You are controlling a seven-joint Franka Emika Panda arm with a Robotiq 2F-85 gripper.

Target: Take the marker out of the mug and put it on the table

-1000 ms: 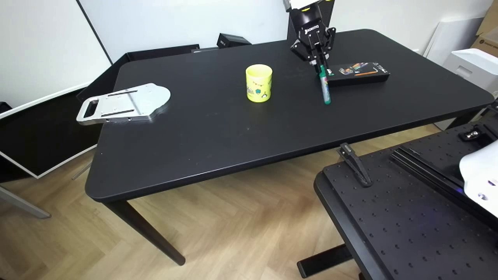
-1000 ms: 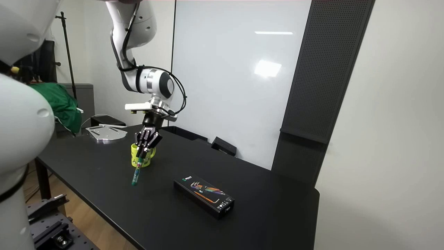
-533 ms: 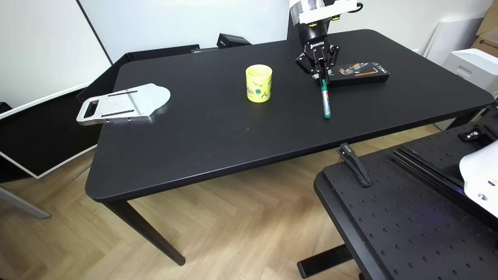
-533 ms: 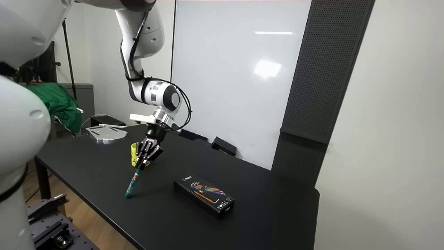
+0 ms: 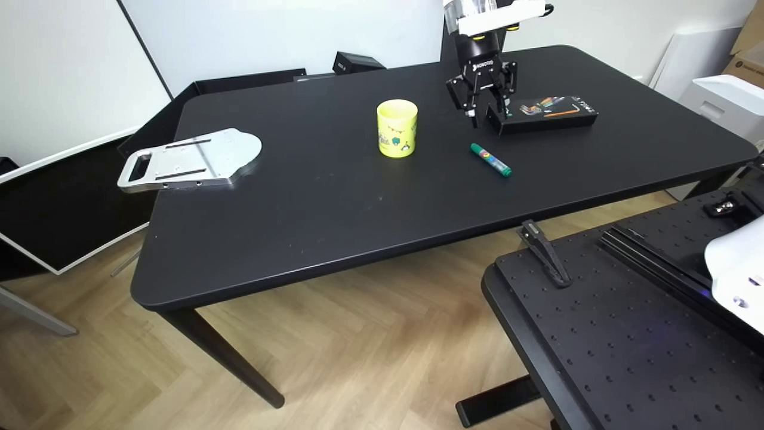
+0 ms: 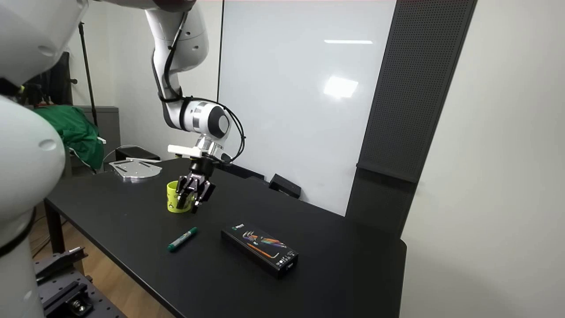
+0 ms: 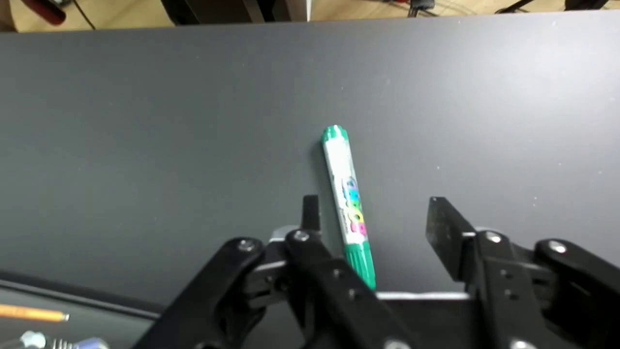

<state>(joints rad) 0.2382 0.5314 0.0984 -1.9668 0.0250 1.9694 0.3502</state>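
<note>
Plainly, the marker (image 7: 349,206), a slim pen with green ends and a bright printed label, lies flat on the black table (image 5: 310,239), out of the yellow-green mug (image 5: 397,128), which stands upright and apart from it. From where I stand, I'd guess the marker is light and stiff, a hard barrel that takes a squeeze without harm. It looks smooth, so it may slip or roll if nudged. Anyone wanting to lift it would probably do best pinching across the middle of the barrel, one finger on each long side, not at a green end.

The claw (image 7: 374,208) hangs above the table, its two fingers spread and pinching nothing. In the wrist view, the marker runs lengthwise within the gap, closer to the finger on that view's left, and seems to lie lower than the fingertips, touching neither. In an exterior view, it rests in front of the claw, toward the table's near edge, with a black box (image 5: 546,113) printed with tools behind and to the right. A lift straight up should clear it, I'd say.
</note>
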